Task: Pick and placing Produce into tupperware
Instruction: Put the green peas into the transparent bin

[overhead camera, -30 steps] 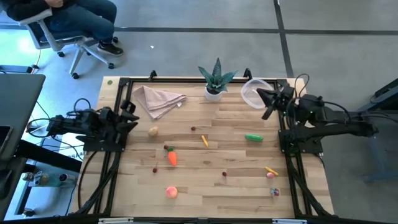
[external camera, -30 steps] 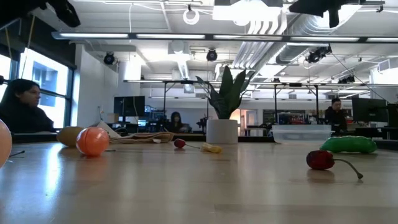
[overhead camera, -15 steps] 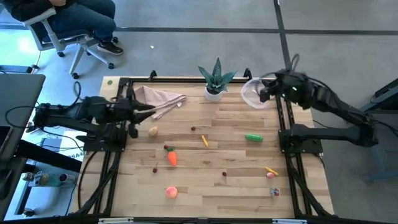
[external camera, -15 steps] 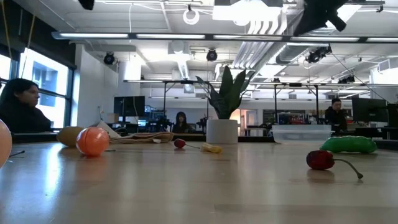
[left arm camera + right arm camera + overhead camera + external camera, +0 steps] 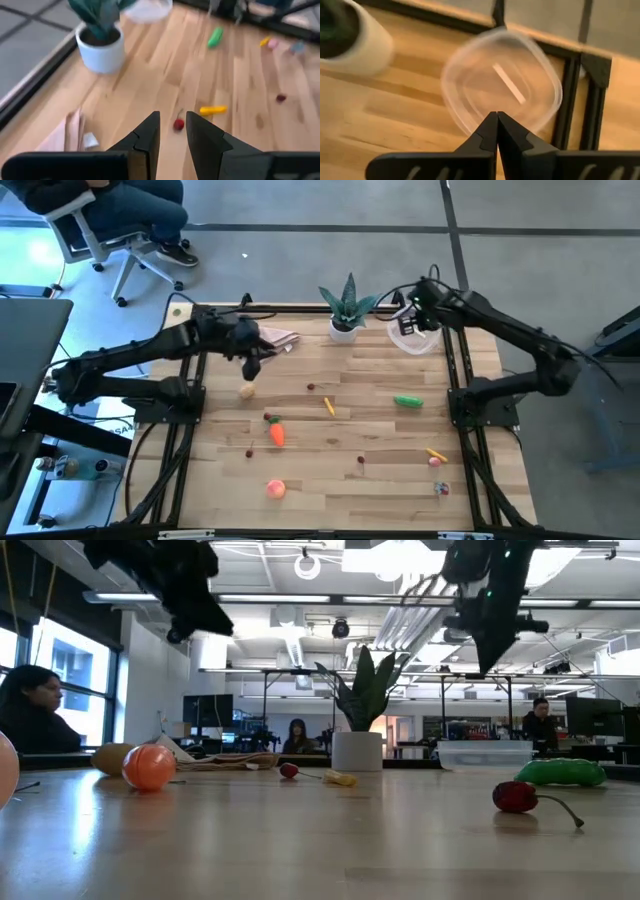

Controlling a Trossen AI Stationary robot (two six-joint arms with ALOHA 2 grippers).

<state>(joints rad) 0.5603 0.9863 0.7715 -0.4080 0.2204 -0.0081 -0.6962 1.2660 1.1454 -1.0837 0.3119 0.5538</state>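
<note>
From above, the left hand [image 5: 252,356] hung over the cloth [image 5: 262,338] at the far left of the surface [image 5: 340,470], the right hand [image 5: 408,320] was over the clear container [image 5: 415,332] at the far right corner beside the potted plant [image 5: 346,308], and the carrot [image 5: 277,434], peach [image 5: 275,489] and green pod [image 5: 407,401] lay scattered. At table height both hands hung well above the wood. The left wrist view showed its fingers [image 5: 147,137] slightly parted with nothing between them, a cherry [image 5: 178,124] beyond; the right wrist view showed its fingers [image 5: 489,131] pressed together, empty, above the container [image 5: 505,85].
</note>
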